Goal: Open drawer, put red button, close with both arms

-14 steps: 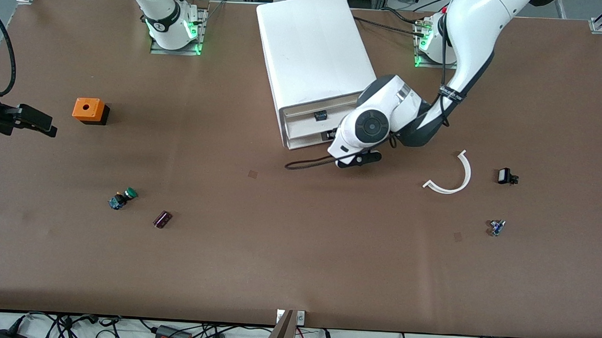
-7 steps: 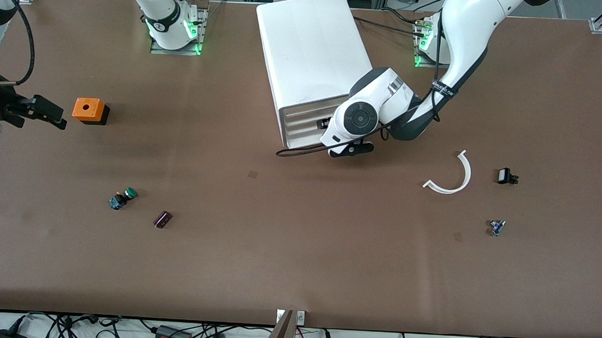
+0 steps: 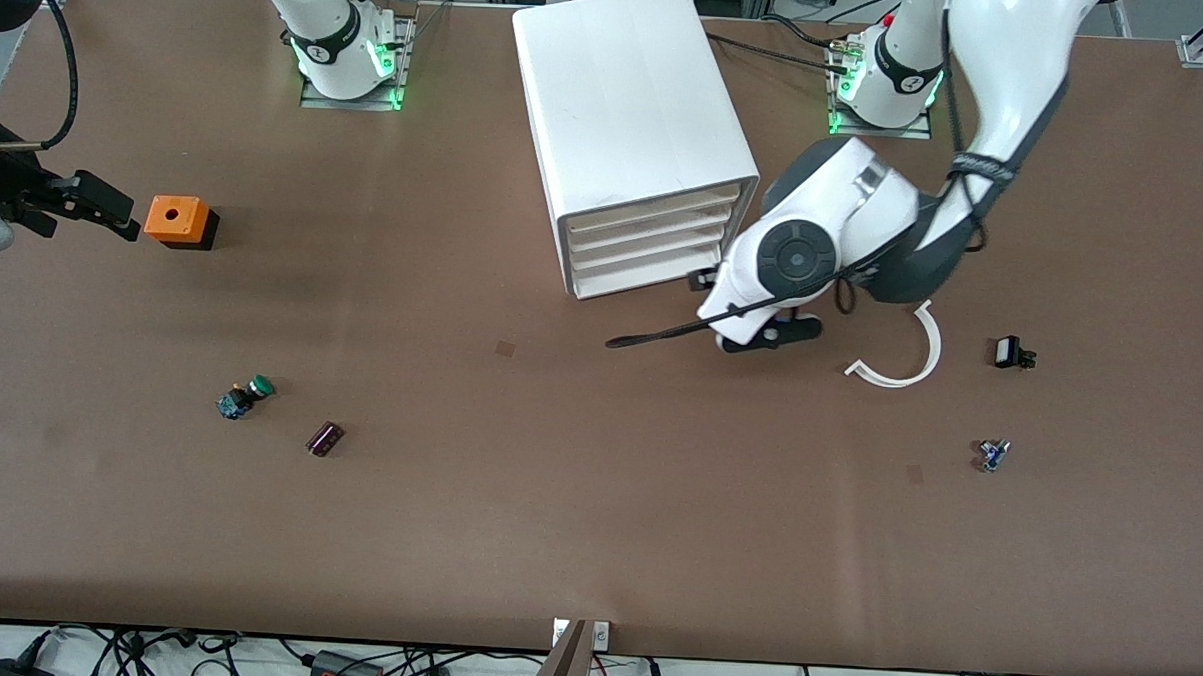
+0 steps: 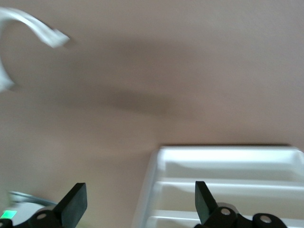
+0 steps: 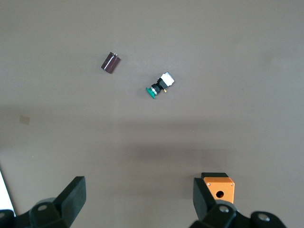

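Nearest the camera, well apart from both claws, lie a small blue-and-silver part (image 3: 993, 454), a dark purple cylinder (image 3: 325, 438) and a green-capped push-button switch (image 3: 246, 396). The white curved plastic strip (image 3: 906, 357) lies near the left gripper (image 4: 140, 209), toward the left arm's end of the table. That claw hangs spread wide, holding nothing, just in front of the white drawer cabinet (image 3: 629, 109), whose drawers are all closed. The right gripper (image 5: 137, 202), also wide and holding nothing, hangs beside the orange box with a hole (image 3: 175, 219). No view shows the red button.
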